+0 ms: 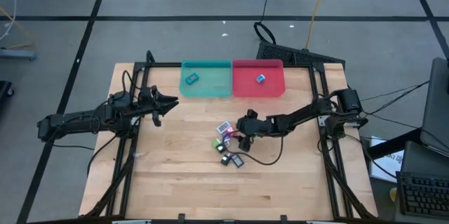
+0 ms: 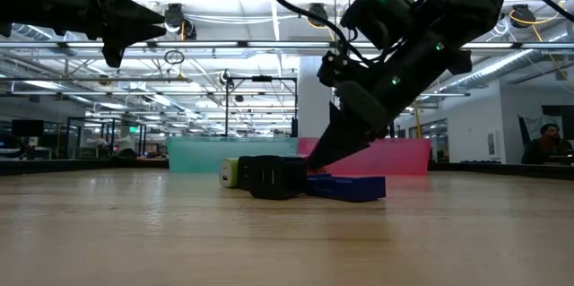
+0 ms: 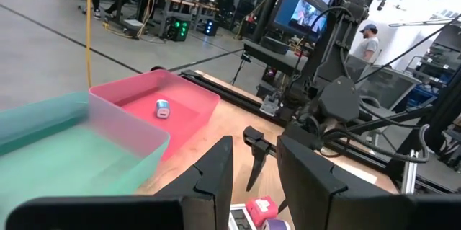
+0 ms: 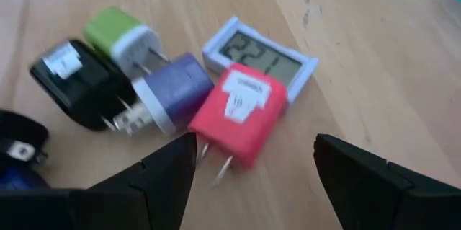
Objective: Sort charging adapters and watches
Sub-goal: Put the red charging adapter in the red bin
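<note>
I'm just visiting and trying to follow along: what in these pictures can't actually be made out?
- High view: the pile beside the right gripper is too small to count.
- Low view: the black adapter hides the pieces behind it.
- Right wrist view: the blue piece is cut off by the edge.
- High view: the item in the teal tray is too small to identify.

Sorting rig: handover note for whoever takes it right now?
Right gripper: open, low over the pile, lined up on the red adapter.
Left gripper: open, empty, waiting in the air near the teal tray.
Done: one watch in the teal tray, one light blue adapter in the red tray.
Left: the mid-table pile, including red, purple, green and black adapters and a watch.
</note>
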